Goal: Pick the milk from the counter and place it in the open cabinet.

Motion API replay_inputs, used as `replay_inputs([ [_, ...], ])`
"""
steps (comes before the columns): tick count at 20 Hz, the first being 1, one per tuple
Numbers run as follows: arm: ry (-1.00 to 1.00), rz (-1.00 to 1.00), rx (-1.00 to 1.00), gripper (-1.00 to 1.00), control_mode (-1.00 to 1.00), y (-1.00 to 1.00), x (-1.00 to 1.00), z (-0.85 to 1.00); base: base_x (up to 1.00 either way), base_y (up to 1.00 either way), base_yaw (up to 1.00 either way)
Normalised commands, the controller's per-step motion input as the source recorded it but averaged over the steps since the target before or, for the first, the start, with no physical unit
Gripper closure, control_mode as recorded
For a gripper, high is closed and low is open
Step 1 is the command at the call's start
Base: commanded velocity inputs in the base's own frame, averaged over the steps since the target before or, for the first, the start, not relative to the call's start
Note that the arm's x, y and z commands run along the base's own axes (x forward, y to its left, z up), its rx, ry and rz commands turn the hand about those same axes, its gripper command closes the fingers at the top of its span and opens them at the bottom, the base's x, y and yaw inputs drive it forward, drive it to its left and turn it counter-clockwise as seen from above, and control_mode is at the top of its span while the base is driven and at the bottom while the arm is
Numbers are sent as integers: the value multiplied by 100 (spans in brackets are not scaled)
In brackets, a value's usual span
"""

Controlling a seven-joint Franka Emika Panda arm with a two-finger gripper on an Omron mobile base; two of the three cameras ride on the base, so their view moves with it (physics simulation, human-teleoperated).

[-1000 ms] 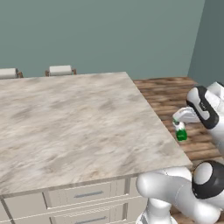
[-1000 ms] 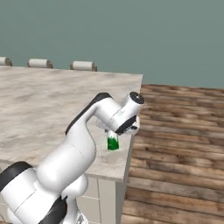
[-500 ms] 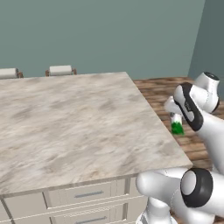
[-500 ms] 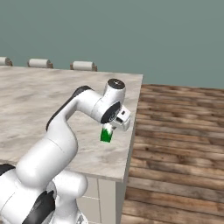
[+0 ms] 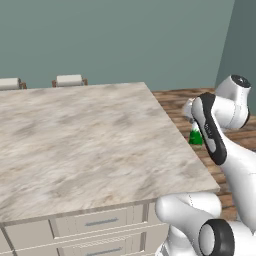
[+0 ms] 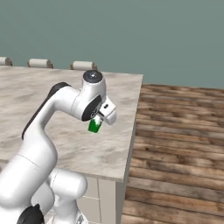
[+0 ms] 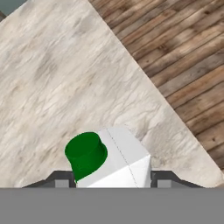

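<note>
In your left base view, the counter (image 5: 85,140) spreads across most of the frame, its marble top bare, with cream drawers (image 5: 95,225) along the near edge. At the right, the milk (image 5: 195,136) shows as a small green-bottomed carton held above the counter, near its right edge — most of it sits behind the white arm, so you cannot read the jaws from here.

In your right base view, the arm bends up from the lower left and the gripper (image 6: 101,119) points down over the counter (image 6: 52,96) near its right edge. The milk (image 6: 94,125) hangs under the hand, green base lowest, clear of the marble surface.

In your hand view, the milk (image 7: 118,159) lies close to the lens, green cap toward you and to the left, white body tilted. The two dark fingertips (image 7: 59,178) stand on either side of the carton, pressed to its sides — the jaws are closed on the milk at a middling width. Beyond it you see the counter (image 7: 61,74) corner and floor planks (image 7: 183,57).
</note>
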Motion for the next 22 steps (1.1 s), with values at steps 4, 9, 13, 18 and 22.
replay_inputs([
  [4,-16,-5,0,100,-100,34,-17,38,0,0,0],
  [9,-10,0,-4,100,-100,9,-17,29,0,0,0],
  [13,-1,4,-17,100,-100,0,0,18,0,0,0],
  [18,-1,7,-11,100,-100,0,-9,20,0,0,0],
  [22,0,0,-1,100,-100,0,0,2,0,0,0],
])
